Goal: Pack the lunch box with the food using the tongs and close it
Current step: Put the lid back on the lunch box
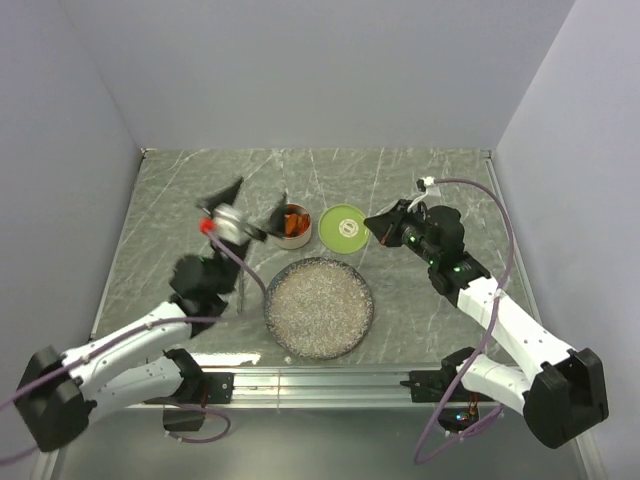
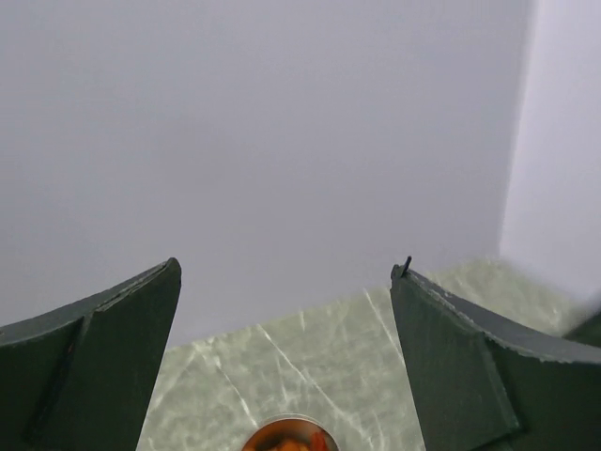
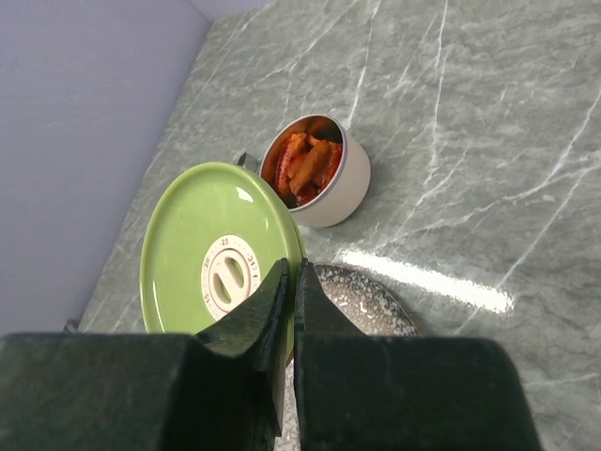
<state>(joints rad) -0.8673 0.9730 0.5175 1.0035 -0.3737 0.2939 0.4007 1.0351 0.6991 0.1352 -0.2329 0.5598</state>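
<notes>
Two pincers flank the tin [image 3: 340,193], which stands uncovered near the middle of the counter [image 1: 430,185] with orange-red food [image 3: 305,164] heaped inside. The green lid [image 3: 192,230] is held up just beside the tin, toward the counter's right edge. The left pincer [image 2: 289,268] gapes wide with nothing between its fingers, raised on the tin's left-edge side. The right pincer [image 3: 291,280] is closed tight, its tips gripping the lid's rim. A speckled plate [image 1: 320,307] sits between these and the near edge.
</notes>
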